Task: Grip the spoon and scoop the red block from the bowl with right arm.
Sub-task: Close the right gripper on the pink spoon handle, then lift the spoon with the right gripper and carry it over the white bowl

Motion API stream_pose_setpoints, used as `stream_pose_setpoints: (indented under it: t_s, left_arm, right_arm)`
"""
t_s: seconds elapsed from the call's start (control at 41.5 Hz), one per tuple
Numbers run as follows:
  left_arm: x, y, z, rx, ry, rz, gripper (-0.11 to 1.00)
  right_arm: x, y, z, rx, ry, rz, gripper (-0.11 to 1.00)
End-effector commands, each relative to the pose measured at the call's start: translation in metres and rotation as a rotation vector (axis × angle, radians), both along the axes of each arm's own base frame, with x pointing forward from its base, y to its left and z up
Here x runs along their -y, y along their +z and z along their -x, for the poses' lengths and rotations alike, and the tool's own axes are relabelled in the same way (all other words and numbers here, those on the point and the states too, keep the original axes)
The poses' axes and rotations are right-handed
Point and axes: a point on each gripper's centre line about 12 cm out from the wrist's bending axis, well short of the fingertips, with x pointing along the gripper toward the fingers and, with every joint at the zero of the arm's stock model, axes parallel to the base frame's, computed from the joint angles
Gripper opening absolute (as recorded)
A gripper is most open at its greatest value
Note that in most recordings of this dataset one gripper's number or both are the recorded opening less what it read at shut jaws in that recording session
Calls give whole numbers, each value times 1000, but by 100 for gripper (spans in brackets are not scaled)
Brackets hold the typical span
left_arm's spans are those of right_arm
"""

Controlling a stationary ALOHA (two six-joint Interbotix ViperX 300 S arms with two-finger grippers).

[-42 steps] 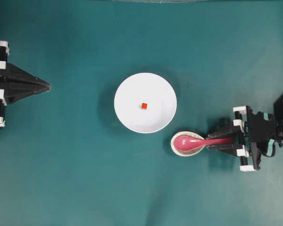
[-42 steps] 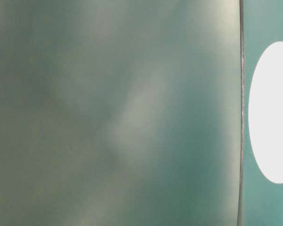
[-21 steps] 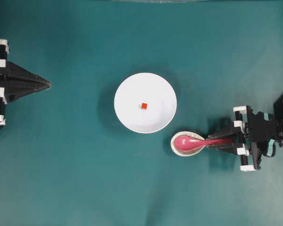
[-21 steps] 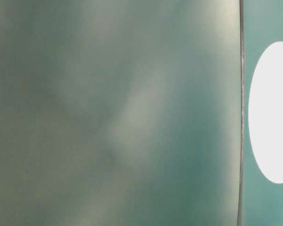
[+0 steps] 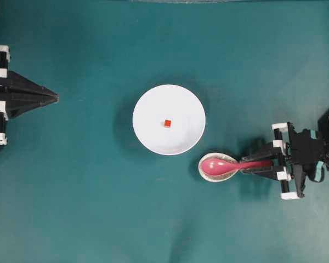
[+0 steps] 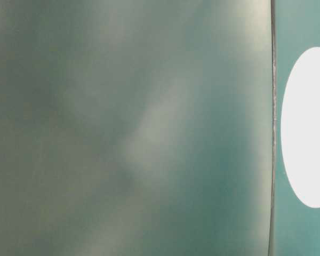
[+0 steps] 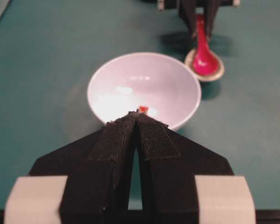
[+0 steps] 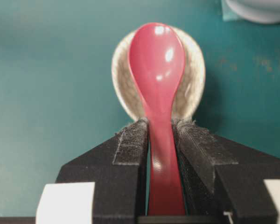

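The pink spoon lies with its scoop in a small speckled oval rest, handle pointing right. My right gripper is shut on the spoon's handle; both black pads press its sides just behind the scoop. The red block sits near the middle of the white bowl, up and left of the spoon. In the left wrist view the block shows just past my left gripper, which is shut and empty. That left gripper rests at the table's far left.
The speckled rest sits on the teal mat right beside the bowl's lower right rim. The table-level view is a grey-green blur with a white oval, probably the bowl, at its right edge.
The right gripper's jaws have closed in onto the spoon handle. Spoon, bowl, block and left arm have stayed put.
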Motion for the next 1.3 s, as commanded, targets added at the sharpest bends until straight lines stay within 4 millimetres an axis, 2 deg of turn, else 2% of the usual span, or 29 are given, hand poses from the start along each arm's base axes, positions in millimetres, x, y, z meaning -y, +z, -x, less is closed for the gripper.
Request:
stream_pose_setpoints:
  t_s: [0.0,0.217,0.434,0.915,1.276]
  left_arm:
    - [-1,12,-3,27,4,-6,0]
    - [-1,11,-3,20,4,-6,0]
    - [-1,9,-2,6,4,-3,0]
    - [-1,7,-1,-12,5,-2,0]
    - [-1,4,-1,-37,5,-1,0]
  right_arm:
    - [-1,12,-4,35,0,-10,25]
    - [2,33,-17,24,2,7,25]
    - [12,64,-33,10,8,54,25]
    - [59,131,-66,-34,-38,132,25]
    - [77,175,-91,-78,-37,97,25]
